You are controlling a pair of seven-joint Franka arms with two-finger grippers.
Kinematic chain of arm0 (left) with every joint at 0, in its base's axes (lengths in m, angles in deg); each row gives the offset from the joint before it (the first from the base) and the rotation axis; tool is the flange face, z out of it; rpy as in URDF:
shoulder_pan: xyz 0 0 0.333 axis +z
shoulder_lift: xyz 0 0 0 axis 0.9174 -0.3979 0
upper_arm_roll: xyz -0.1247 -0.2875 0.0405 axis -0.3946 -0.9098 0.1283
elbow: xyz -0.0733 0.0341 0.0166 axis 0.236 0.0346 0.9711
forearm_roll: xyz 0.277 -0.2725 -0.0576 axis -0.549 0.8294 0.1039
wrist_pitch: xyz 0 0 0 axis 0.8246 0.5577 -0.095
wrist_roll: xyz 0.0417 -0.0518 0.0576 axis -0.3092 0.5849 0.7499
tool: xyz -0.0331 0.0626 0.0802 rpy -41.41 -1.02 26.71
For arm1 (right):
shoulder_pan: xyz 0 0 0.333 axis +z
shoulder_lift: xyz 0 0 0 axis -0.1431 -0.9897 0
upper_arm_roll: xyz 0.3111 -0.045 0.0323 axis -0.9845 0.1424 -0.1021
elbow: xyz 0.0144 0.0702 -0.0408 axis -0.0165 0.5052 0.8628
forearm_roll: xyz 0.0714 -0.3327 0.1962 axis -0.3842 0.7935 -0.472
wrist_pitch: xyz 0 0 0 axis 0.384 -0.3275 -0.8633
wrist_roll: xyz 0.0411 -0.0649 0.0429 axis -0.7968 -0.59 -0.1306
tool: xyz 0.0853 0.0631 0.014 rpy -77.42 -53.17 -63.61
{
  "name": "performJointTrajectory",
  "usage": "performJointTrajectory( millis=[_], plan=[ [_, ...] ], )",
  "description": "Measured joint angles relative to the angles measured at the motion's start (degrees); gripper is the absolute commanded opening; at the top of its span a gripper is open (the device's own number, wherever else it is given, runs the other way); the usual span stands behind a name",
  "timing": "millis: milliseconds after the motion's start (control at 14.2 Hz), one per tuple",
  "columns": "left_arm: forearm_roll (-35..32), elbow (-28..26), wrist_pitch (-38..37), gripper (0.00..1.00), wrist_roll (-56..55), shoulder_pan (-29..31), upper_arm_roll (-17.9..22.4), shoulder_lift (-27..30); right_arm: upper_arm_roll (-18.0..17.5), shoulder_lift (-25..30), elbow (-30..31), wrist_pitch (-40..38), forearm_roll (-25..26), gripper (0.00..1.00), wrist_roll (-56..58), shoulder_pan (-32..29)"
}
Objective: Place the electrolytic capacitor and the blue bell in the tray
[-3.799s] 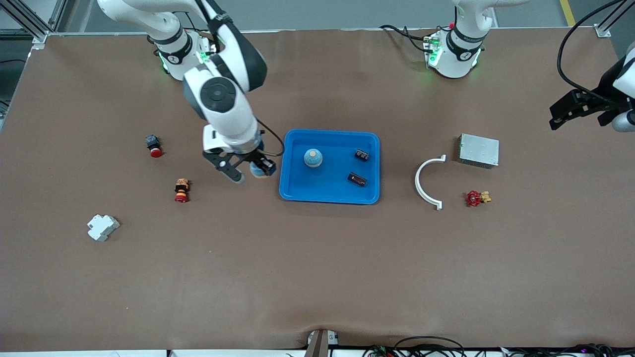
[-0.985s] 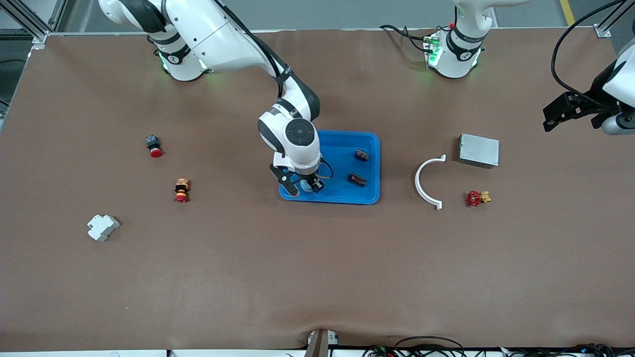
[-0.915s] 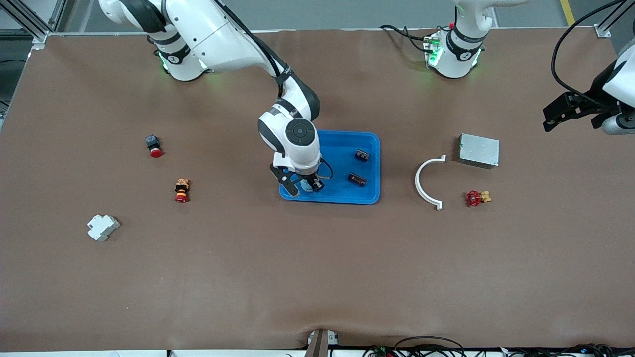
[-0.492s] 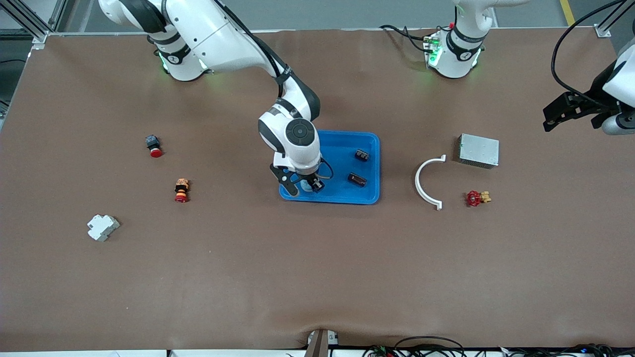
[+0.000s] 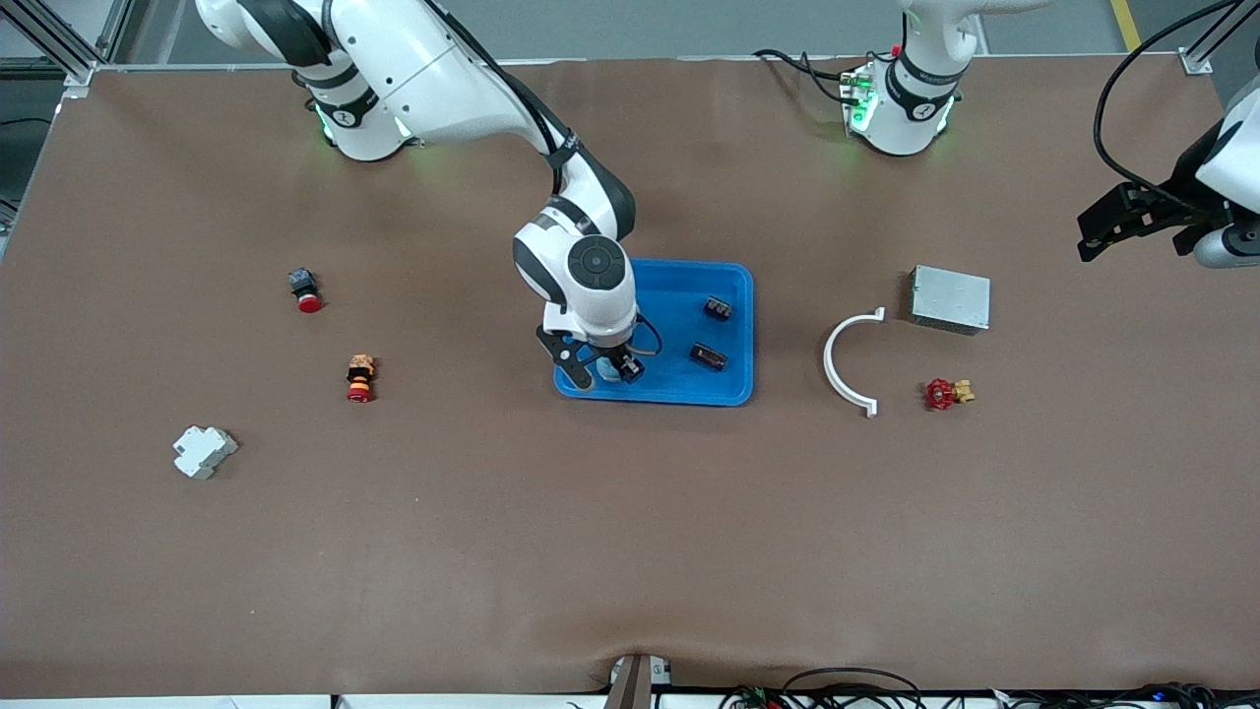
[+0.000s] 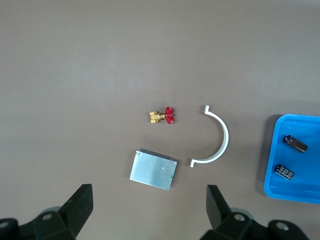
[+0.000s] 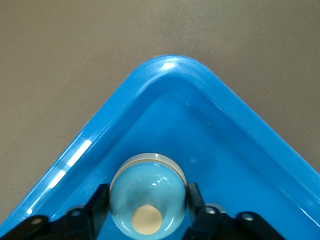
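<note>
The blue bell (image 7: pixel 148 200) is gripped by the right pincer (image 5: pixel 602 370) low in the tray (image 5: pixel 728 394) corner for release; the left pincer (image 5: pixel 1117 225) is held spread, empty, waiting over the counter (image 5: pixel 630 551).

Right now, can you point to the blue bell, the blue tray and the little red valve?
blue bell (image 7: pixel 148 200): right wrist view, on its rounded dome.
blue tray (image 5: pixel 679 268): front view, on the rim nearest the robots' bases.
red valve (image 5: pixel 939 394): front view, on its red handwheel.

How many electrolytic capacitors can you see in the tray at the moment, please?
2. One capacitor lies toward the tray's rim facing the robots; the other capacitor lies nearer the front camera. The right arm may hide more.
</note>
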State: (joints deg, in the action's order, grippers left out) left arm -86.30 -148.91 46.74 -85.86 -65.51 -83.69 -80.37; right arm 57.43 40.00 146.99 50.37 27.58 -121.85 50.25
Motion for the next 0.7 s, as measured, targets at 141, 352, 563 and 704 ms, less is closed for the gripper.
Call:
performJointTrajectory(
  millis=[141,352,563,704],
  plan=[
    [0.00,0.00,0.00,1.00,0.00,0.00,0.00,0.00,0.00,-0.22,0.00,0.19,0.99,1.00,-0.12,0.49],
    [0.00,0.00,0.00,1.00,0.00,0.00,0.00,0.00,0.01,-0.29,0.00,0.24,1.34,1.00,-0.13,0.65],
    [0.00,0.00,0.00,1.00,0.00,0.00,0.00,0.00,0.03,-0.29,-0.07,0.24,2.01,1.00,-0.13,0.65],
    [0.00,0.00,0.00,1.00,0.00,0.00,0.00,0.00,0.02,-0.28,-0.82,-0.58,2.94,1.00,-0.13,0.67]
  ],
)
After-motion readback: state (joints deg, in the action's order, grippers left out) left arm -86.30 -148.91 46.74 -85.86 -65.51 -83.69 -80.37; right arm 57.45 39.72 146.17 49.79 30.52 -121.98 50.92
